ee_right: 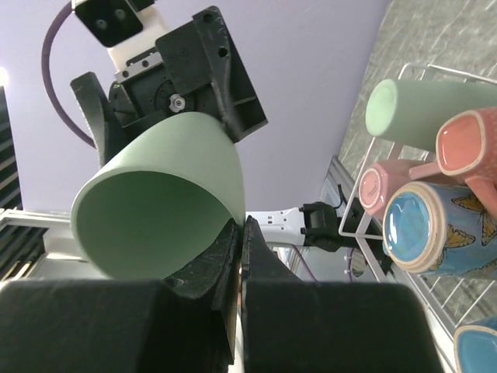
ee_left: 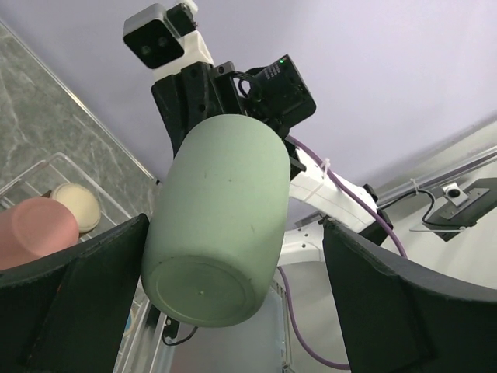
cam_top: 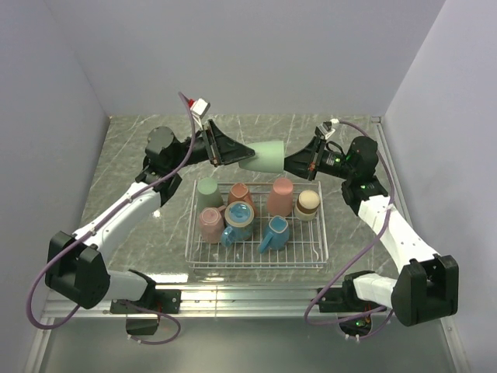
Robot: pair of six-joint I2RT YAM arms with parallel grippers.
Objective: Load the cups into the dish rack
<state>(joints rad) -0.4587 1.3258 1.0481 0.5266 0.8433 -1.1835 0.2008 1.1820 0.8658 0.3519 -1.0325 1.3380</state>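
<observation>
1. Sage-green cup hangs above the dish rack, rim pinched by the closed right gripper.
2. Left gripper gapes wide around its base.
3. Rigid, likely slick, breakable: grip its body.

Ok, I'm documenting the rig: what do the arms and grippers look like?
The left arm and right arm have white links between blocky black joint housings, each trailed by a purple cable. The left gripper and right gripper have black wedge-shaped fingers, with a white camera above each.
</observation>
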